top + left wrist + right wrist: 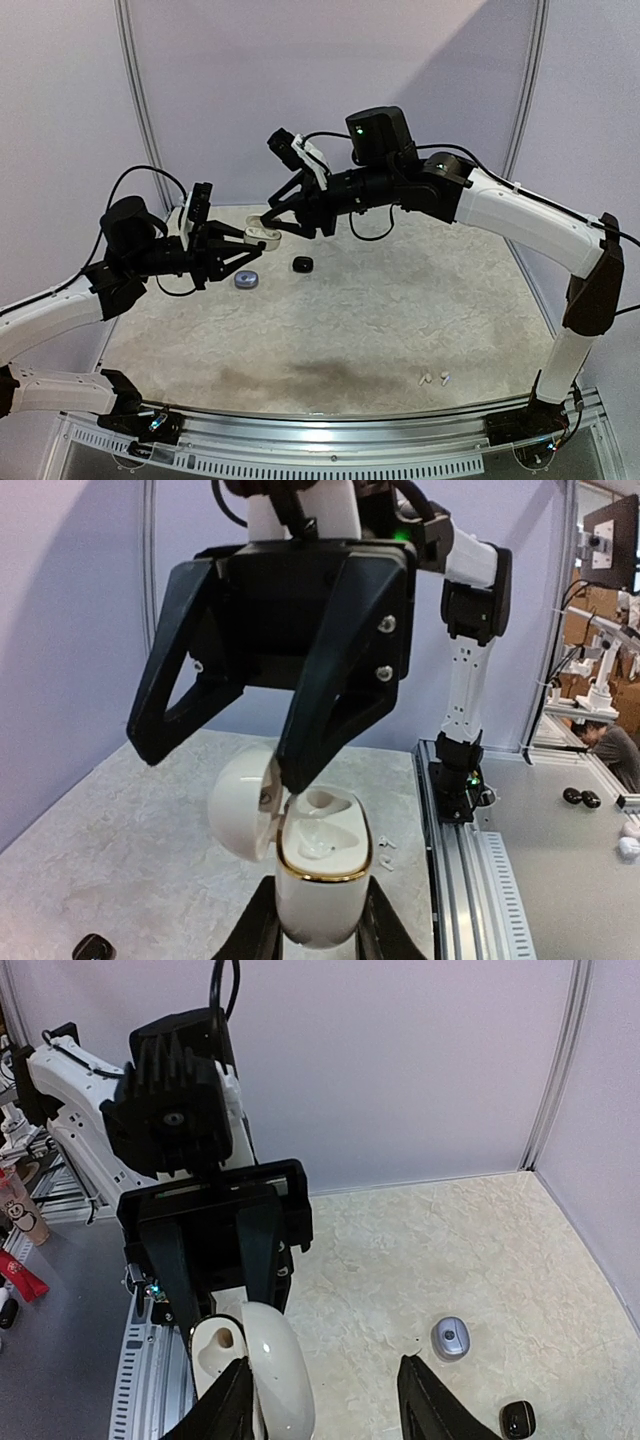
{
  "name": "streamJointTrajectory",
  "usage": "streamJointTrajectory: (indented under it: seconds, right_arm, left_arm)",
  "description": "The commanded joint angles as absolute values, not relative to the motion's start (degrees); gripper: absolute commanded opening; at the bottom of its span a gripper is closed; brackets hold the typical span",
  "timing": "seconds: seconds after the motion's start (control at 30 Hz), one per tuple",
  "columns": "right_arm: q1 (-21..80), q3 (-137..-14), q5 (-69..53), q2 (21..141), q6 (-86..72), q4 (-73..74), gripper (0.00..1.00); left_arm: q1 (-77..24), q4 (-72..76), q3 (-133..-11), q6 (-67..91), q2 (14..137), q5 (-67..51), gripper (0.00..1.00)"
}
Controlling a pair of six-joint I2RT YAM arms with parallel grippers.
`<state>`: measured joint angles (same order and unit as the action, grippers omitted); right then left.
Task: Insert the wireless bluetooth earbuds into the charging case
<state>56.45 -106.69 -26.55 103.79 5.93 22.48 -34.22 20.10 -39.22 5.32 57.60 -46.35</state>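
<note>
White charging case (262, 1365) is seen at lower left, lid swung open, one cavity exposed in the base. It is gripped from behind by the left end effector (222, 1300), black fingers clamped onto it. Right end effector (325, 1380) is spread wide: one finger just beside the case lid, the other well right of the case. Further right of the case, a grey oval pod (450, 1338) and a small black pod (517, 1419) are laid on the marbled worktop (400, 1250).
</note>
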Motion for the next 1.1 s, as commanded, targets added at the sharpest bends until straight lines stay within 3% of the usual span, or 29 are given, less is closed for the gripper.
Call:
streamJointTrajectory:
  seconds: [0.0, 0.3, 0.47, 0.63, 0.83, 0.9, 0.93, 1.07]
  right_arm:
    - [55.7, -110.78, -28.6, 105.15, 4.17, 24.36, 0.51]
    - [55.64, -115.32, -29.21, 105.04, 1.47, 21.97, 0.64]
    - [52.78, -119.31, -9.08, 103.55, -5.78, 31.31, 0.68]
    - [47.85, -116.74, 14.44, 102.56, -15.53, 53.28, 0.71]
    - [41.27, -100.15, 13.1, 99.45, -32.86, 64.81, 0.72]
    - [40.56, -92.7, 11.13, 96.72, -38.19, 65.04, 0.83]
    - [40.52, -89.58, 11.05, 95.21, -39.87, 65.46, 0.96]
    - [40.53, -78.18, 12.12, 91.03, -47.97, 67.66, 0.99]
  left_arm:
    - [-34.24, 25.63, -37.22, 13.12, 56.74, -43.67, 0.0]
    - [-33.59, 26.94, -36.73, 15.11, 56.73, -40.02, 0.0]
    - [-33.06, 29.21, -35.01, 16.52, 55.83, -35.1, 0.0]
    - [-32.44, 28.65, -34.29, 16.87, 55.47, -32.61, 0.0]
    - [-32.1, 30.43, -32.9, 17.06, 55.36, -32.04, 0.0]
    - [-31.87, 30.77, -32.67, 16.99, 55.31, -32.3, 0.0]
    - [-31.7, 30.88, -32.58, 16.89, 55.23, -32.4, 0.0]
    - [-31.09, 31.36, -32.32, 17.08, 55.43, -32.36, 0.0]
